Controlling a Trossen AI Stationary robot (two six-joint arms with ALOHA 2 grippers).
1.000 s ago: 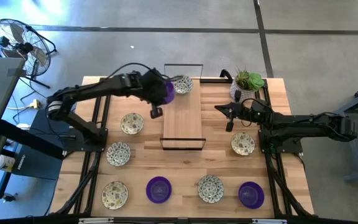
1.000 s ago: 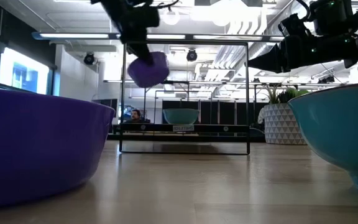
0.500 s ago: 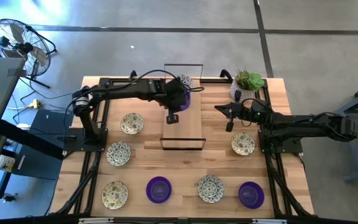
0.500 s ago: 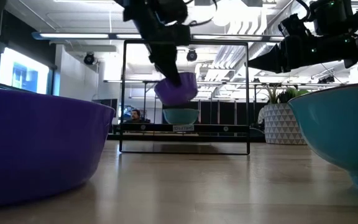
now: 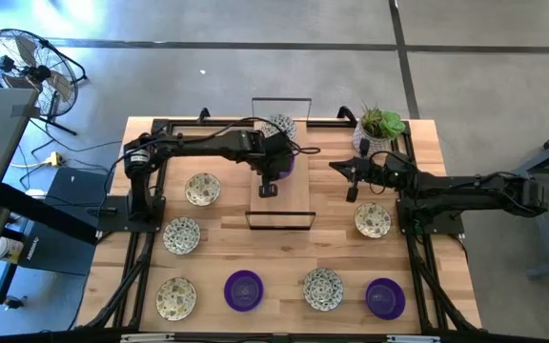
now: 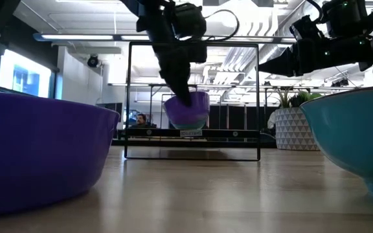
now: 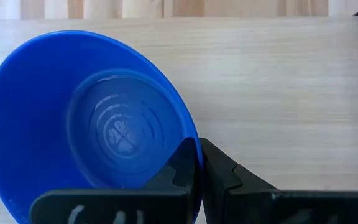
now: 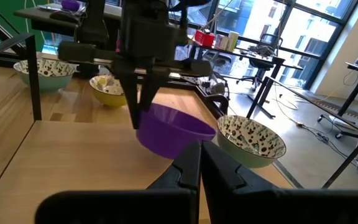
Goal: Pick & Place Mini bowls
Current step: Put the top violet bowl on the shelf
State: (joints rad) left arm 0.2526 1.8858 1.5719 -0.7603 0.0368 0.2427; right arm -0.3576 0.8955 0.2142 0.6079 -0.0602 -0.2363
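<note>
Since the earlier frame, left gripper (image 5: 276,170) has carried the purple mini bowl (image 5: 284,159) a little sideways over the wooden tray (image 5: 280,195) and lowered it beside the speckled mini bowl (image 5: 279,126) at the tray's far end. No legible writing or brand; a small label on the tray frame in the low view is too small to read. Nearest the front edge sit four mini bowls, two purple, two speckled. Left fingers (image 7: 216,171) pinch the purple bowl's rim; the bowl hangs tilted above the tray, smooth and solid-coloured with concentric rings inside. Right gripper (image 5: 349,171) hovers right of the tray, fingers pressed together, holding nothing, near the potted plant (image 5: 379,124).
</note>
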